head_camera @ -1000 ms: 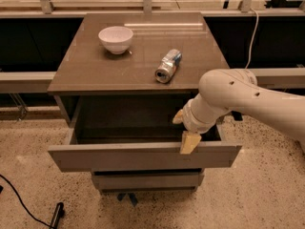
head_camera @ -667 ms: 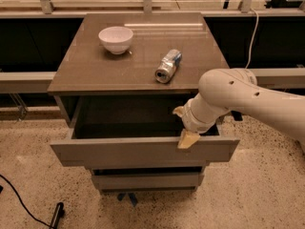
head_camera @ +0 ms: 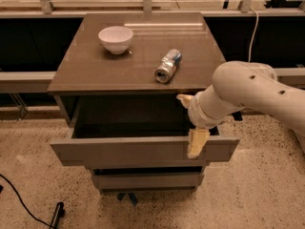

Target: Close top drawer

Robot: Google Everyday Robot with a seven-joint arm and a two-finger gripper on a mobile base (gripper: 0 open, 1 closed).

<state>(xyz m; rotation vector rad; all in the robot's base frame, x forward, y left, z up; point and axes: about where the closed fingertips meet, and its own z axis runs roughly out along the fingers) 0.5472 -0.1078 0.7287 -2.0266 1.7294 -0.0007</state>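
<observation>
The top drawer point(head_camera: 119, 151) is pulled out from the grey cabinet, showing its flat, handleless front panel and shallow dark interior. My gripper point(head_camera: 189, 123) is at the right part of the front panel. One tan finger point(head_camera: 196, 144) hangs down in front of the panel and the other point(head_camera: 183, 99) reaches over the drawer's inside, so the fingers stand apart across the panel's top edge. The white arm comes in from the right.
A white bowl point(head_camera: 116, 38) and a lying silver can point(head_camera: 168, 66) rest on the cabinet top point(head_camera: 95, 70). A lower drawer front point(head_camera: 143, 179) sits below. A black cable point(head_camera: 24, 204) lies on the speckled floor at the left. A low ledge runs behind.
The top drawer has slid a little way into the cabinet, and my gripper has moved up and opened wider.
</observation>
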